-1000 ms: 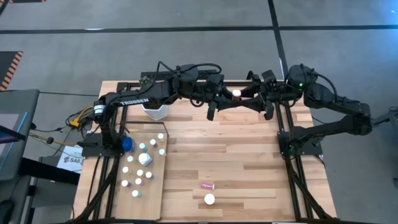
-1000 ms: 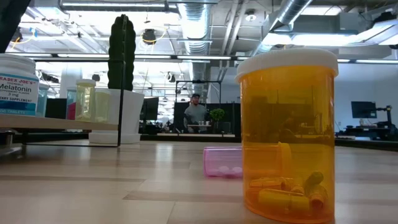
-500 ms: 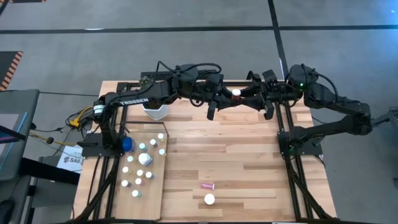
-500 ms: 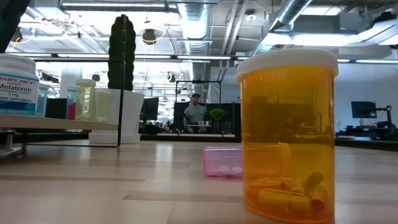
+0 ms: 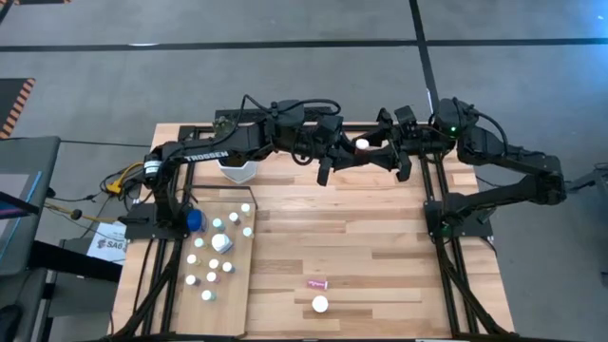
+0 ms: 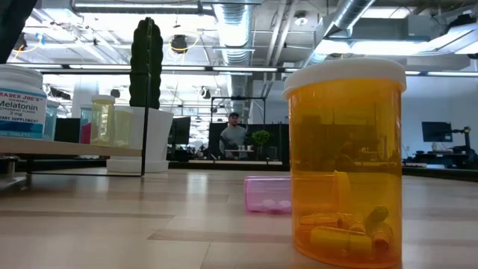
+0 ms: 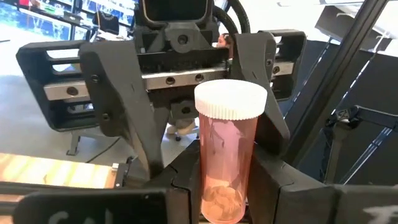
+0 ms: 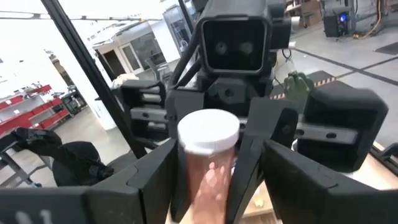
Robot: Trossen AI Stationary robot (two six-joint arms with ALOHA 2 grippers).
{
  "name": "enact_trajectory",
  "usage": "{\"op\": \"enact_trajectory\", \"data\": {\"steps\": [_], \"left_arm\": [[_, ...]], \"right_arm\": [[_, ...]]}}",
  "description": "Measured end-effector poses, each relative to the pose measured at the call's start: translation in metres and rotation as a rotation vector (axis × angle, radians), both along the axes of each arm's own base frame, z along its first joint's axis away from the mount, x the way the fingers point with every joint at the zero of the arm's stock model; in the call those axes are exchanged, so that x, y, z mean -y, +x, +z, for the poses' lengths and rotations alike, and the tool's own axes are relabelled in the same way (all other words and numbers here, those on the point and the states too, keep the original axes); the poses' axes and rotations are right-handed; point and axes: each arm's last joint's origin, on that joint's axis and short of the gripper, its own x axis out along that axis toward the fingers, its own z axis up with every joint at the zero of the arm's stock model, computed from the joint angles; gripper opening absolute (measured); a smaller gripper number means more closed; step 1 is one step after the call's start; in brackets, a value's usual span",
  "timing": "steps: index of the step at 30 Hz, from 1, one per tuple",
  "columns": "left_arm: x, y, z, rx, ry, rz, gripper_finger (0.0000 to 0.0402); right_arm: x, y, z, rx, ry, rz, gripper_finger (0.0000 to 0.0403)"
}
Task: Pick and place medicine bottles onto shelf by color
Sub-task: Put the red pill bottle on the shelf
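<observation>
A pinkish see-through medicine bottle with a white cap is held upright in the air over the table's far middle. My left gripper is shut on it. My right gripper faces it from the table's right, open. Its fingers stand on either side of the bottle, and a gap shows beside one of them. The pale shelf board lies at the near left with several small bottles on it. A pink bottle lies on its side on the tabletop. An amber bottle stands beside it. My left gripper pinches the bottle's lower body between its two fingers, one on each side. The fingers come level from the table's left. The bottle stands upright in the hold, cap up, lifted clear of the table.
A white pot stands at the far left next to my left arm. A blue object sits at the shelf's far end. The amber bottle and the lying pink bottle fill the low view. A person stands far behind the table.
My right gripper has moved a little toward the table's left, closer around the held bottle. My left gripper and the bottle have stayed in place.
</observation>
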Motion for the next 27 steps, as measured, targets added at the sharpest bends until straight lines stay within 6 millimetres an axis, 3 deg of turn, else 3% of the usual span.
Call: {"op": "enact_trajectory", "data": {"steps": [5, 19, 27], "left_arm": [[0.0004, 0.0004, -0.0007, -0.003, -0.001, -0.001, 0.0071], [-0.0003, 0.0007, -0.0003, 0.003, -0.021, -0.001, 0.0072], [-0.0002, 0.0005, -0.0024, -0.025, -0.039, -0.002, 0.0125]], "right_arm": [[0.0009, 0.0040, -0.0003, 0.008, -0.002, -0.001, 0.0238], [0.0008, 0.0055, -0.0002, 0.011, -0.011, 0.007, 0.0127], [0.0007, 0.0043, 0.0027, 0.004, -0.006, 0.005, 0.0123]]}}
